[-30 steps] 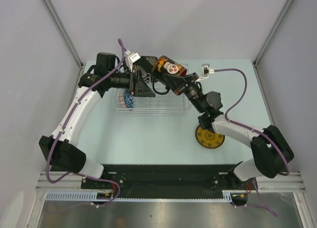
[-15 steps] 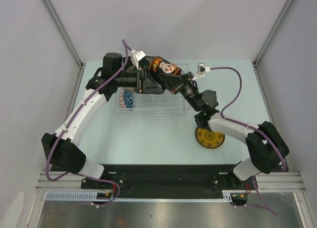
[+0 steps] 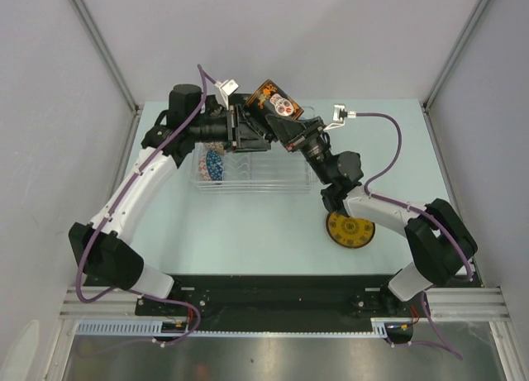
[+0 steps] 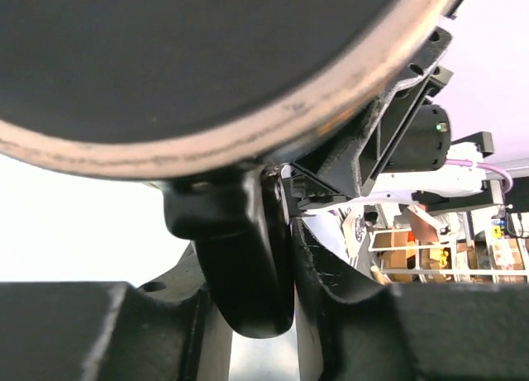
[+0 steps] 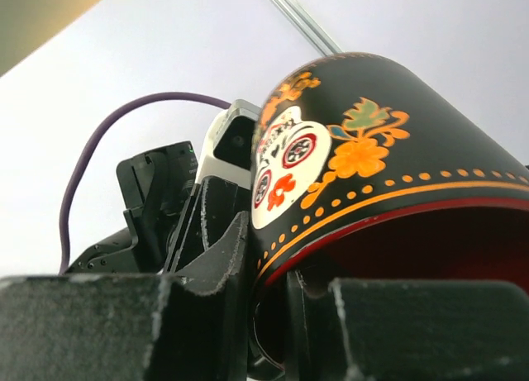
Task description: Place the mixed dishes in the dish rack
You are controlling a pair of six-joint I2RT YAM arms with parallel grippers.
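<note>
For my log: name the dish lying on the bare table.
The yellow saucer; the mug is held aloft, the blue dish stands in the rack.

Mug (image 3: 275,107) aloft over dish rack (image 3: 264,183)

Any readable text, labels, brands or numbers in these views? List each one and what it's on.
None: no legible text in any view.
On the black floral mug with red inside: only a skull, flowers and dots, no lettering.
On the yellow round saucer: a dark pattern, too small to make out any characters.
On the background shelves in the left wrist view: boxes too blurred to read.
</note>
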